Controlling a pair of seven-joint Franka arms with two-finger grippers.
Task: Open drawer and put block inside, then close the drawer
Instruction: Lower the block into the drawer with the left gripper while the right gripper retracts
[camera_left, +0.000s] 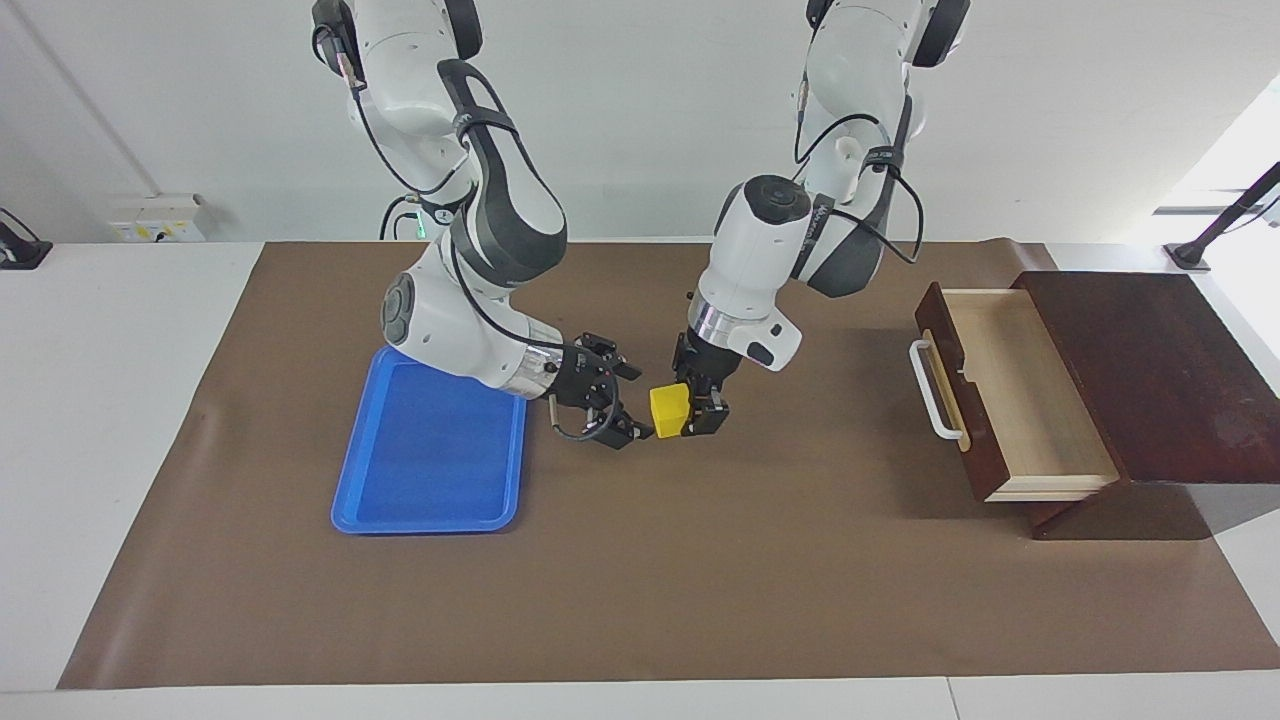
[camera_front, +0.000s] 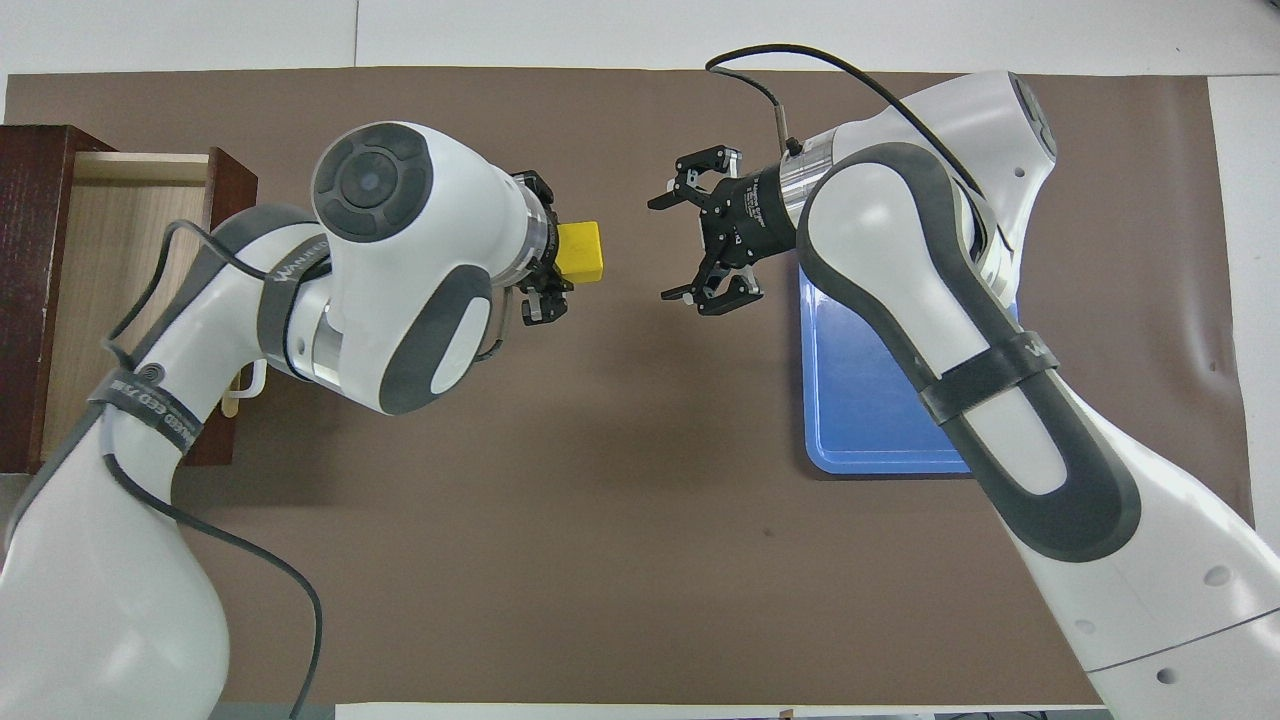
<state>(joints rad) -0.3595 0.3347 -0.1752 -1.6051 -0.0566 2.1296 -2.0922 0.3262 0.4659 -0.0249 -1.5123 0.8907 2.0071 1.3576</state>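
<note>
Left hand (camera_left: 697, 417) grips the block (camera_left: 669, 411); armband lettering unreadable.

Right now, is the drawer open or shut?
Open: the drawer stands pulled out of the cabinet, its pale interior bare; the block isn't in it.

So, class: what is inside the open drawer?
The drawer shows only bare pale wood; its end inside the cabinet is covered. The block is in the left pincer.
</note>
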